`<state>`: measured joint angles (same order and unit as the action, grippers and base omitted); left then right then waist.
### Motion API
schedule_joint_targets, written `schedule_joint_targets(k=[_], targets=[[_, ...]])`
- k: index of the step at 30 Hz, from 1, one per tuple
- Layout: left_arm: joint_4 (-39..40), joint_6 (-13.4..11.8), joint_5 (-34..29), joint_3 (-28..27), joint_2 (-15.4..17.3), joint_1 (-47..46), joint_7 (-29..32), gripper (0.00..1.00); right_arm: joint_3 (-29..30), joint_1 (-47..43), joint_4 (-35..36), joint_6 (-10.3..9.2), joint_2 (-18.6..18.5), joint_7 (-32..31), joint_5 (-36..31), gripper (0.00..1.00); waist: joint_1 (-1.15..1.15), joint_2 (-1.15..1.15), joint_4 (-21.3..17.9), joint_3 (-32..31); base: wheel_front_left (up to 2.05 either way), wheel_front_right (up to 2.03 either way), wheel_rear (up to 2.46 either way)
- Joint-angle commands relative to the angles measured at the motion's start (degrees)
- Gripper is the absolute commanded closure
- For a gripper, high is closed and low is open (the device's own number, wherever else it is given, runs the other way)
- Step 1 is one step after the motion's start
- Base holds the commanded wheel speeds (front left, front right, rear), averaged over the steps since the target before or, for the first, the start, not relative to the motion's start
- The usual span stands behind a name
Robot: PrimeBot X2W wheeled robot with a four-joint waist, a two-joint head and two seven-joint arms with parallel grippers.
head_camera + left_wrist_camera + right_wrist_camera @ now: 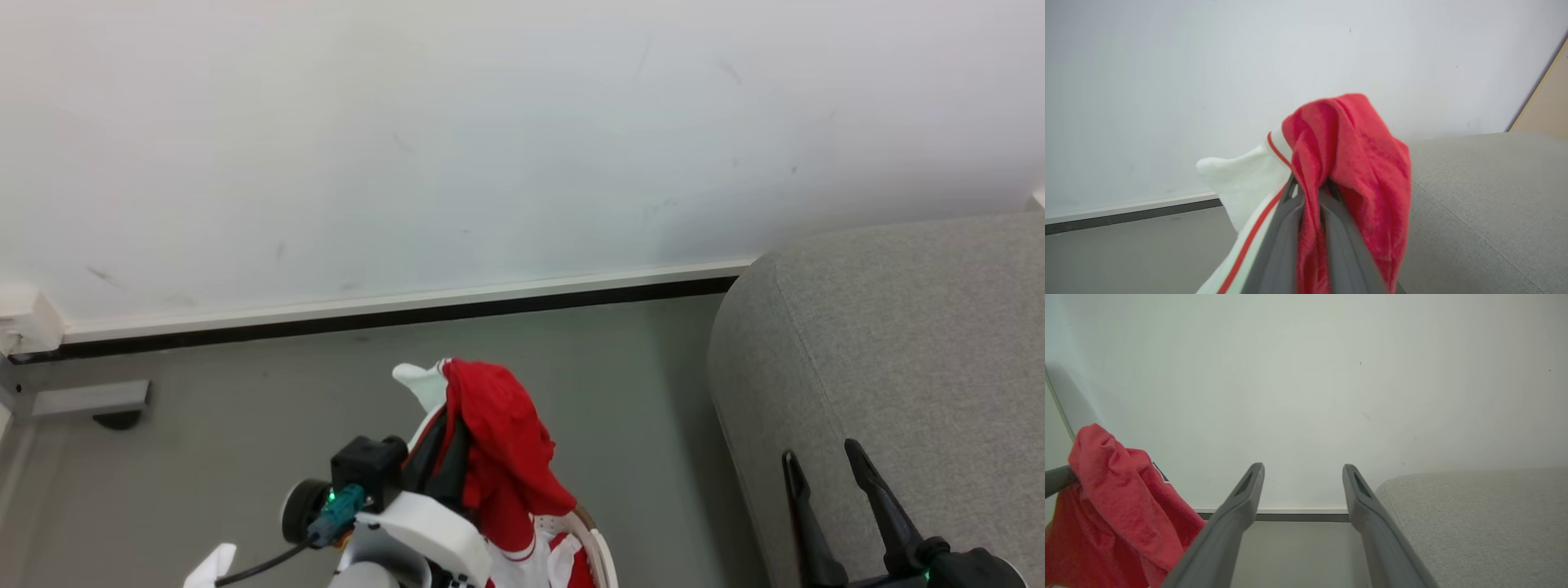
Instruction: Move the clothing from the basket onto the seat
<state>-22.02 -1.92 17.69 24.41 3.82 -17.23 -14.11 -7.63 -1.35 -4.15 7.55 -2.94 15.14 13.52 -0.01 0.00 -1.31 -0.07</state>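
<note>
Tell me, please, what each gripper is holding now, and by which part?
The left gripper is shut on the clothing, pinching a bunched red fold beside its white trim. The right gripper is open, holding nothing.

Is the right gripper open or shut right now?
Open. The fingers of the right gripper stand wide apart, with bare wall visible between them and nothing held.

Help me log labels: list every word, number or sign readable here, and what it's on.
No text can be read. The red garment in the left claw shows only white trim and a red stripe; the grey seat and the wall bear no writing.
</note>
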Motion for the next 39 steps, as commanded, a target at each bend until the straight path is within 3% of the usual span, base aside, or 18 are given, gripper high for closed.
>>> schedule_joint_targets(k=[1,10,21,33,39], targets=[[1.1,-0.3,0.0,-0.2,0.4,-0.4,0.2,1.0,-0.2,-0.7,-0.2,-0.12,-0.2,0.0,-0.4,0.0,0.01,0.0,-0.1,-0.6,0.0,0.0,0.0],[10.6,-1.6,0.9,-1.2,1.3,-2.0,2.7,1.0,-1.7,-2.0,-0.3,-0.12,-1.9,0.0,0.0,0.0,0.01,0.0,-1.1,-3.0,0.0,0.0,0.0],[14.7,-2.4,0.8,-0.6,2.3,-1.0,5.2,1.0,-4.3,-1.3,2.3,-0.12,-3.6,0.0,-1.3,0.0,0.01,0.0,-2.2,-3.6,0.0,0.0,0.0],[17.1,-2.6,0.5,0.9,2.2,-1.8,6.3,1.0,-21.5,6.4,0.7,-0.12,-9.8,0.0,-1.9,0.0,0.01,0.0,-2.2,-3.0,0.0,0.0,0.0],[18.0,-2.4,0.2,2.3,1.8,-2.2,6.7,1.0,-28.0,13.1,-3.6,-0.13,-10.2,0.0,-1.5,0.0,0.01,0.0,-2.1,-2.9,0.0,0.0,0.0]])
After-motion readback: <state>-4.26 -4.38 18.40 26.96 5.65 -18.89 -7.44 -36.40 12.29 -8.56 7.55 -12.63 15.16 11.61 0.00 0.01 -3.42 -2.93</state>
